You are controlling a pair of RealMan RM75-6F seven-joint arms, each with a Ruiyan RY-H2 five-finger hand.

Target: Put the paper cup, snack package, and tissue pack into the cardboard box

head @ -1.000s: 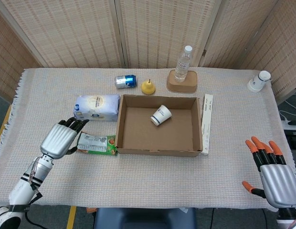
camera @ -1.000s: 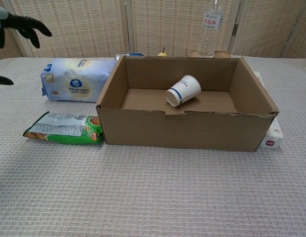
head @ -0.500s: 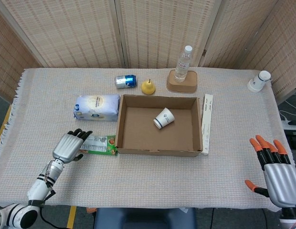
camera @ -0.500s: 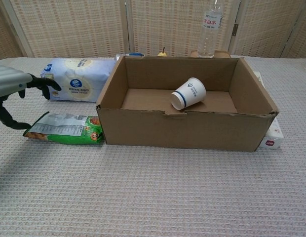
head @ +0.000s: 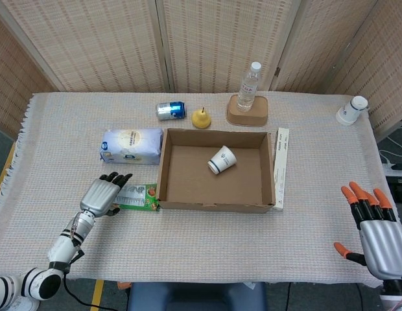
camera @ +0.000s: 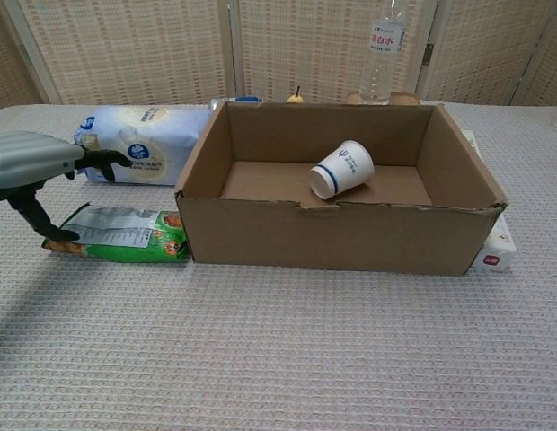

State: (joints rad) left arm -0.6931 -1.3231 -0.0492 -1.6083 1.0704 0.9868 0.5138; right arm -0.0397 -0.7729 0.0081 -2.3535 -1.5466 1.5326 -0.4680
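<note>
The green snack package (head: 139, 196) (camera: 119, 235) lies flat against the left outside wall of the open cardboard box (head: 163, 194) (camera: 332, 238). My left hand (head: 104, 194) (camera: 31, 160) hovers over the package's left end with fingers spread above it; the thumb reaches down to the package's left edge. It holds nothing. The blue-and-white tissue pack (head: 131, 145) (camera: 139, 144) lies behind the package, left of the box. Inside the box the paper cup (head: 221, 159) (camera: 341, 169) rests on its side. My right hand (head: 376, 227) is open, fingers spread, at the table's near right corner.
Behind the box are a drink can (head: 170, 110), a yellow pear (head: 201, 118) and a water bottle (head: 249, 87) (camera: 382, 54) on a brown round-cornered stand (head: 248, 113). A long white carton (head: 281, 167) (camera: 496, 244) lies along the box's right wall. A white container (head: 351, 110) stands far right.
My left hand has dropped, from beside the tissue pack down to the snack package's left end. The cup has rolled a little inside the box. My right hand barely moved.
</note>
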